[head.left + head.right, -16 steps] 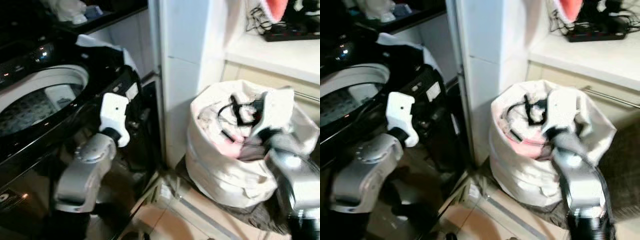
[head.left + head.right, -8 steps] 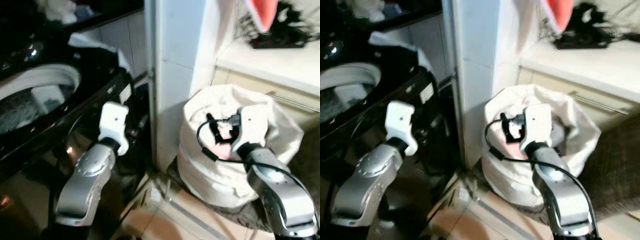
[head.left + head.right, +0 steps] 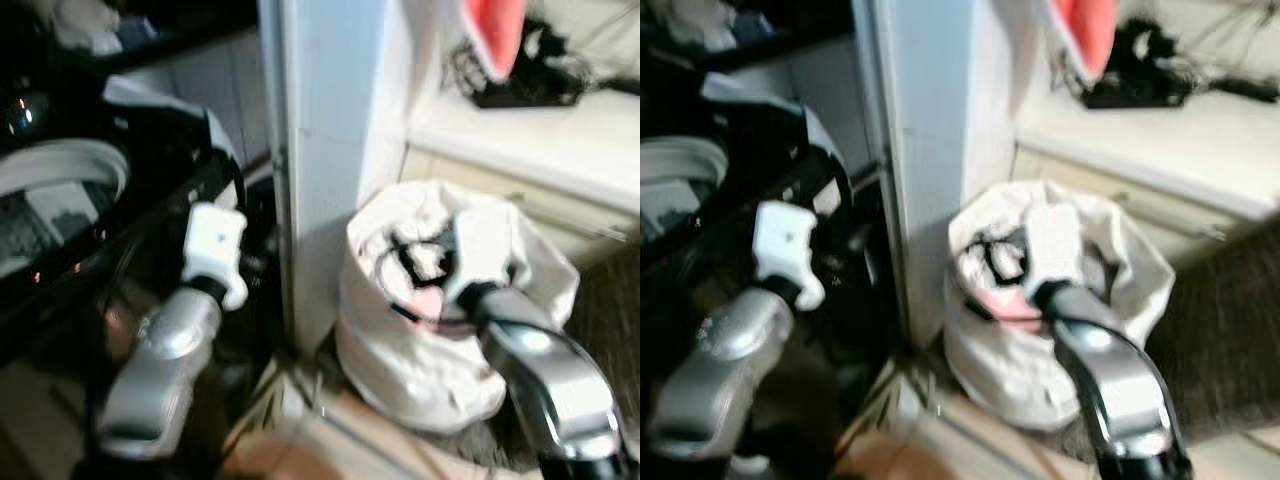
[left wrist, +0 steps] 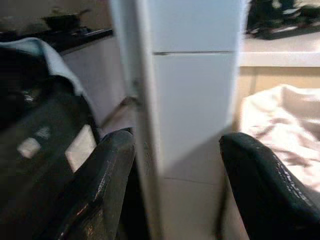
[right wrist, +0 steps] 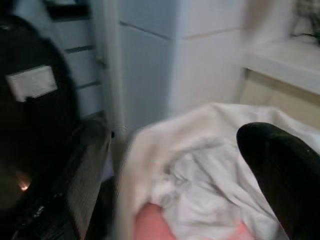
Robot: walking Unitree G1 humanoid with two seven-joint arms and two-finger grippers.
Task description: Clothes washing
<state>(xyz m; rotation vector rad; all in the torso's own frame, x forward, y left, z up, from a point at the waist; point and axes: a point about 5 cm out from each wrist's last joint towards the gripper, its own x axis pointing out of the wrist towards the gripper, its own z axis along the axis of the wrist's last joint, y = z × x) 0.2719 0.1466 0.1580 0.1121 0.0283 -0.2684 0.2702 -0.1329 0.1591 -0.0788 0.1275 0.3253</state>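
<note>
left eye view, blurred: a white laundry bag point(image 3: 430, 350) sits on the floor at the foot of a white pillar point(image 3: 320, 150), stuffed with white and pink clothes point(image 5: 200, 200). right end effector point(image 5: 190, 175) hovers right over the bag's open mouth, fingers spread wide, nothing between them. left end effector point(image 4: 175, 190) is up in front of the pillar, fingers also wide apart and empty. the black washing machine point(image 3: 80, 230) stands to the robot's left, drum point(image 3: 50, 200) open. a pale tabletop point(image 3: 540, 130) behind the bag carries dark cables point(image 3: 510, 75), and a red-pink cloth point(image 3: 490, 35) hangs above it
</note>
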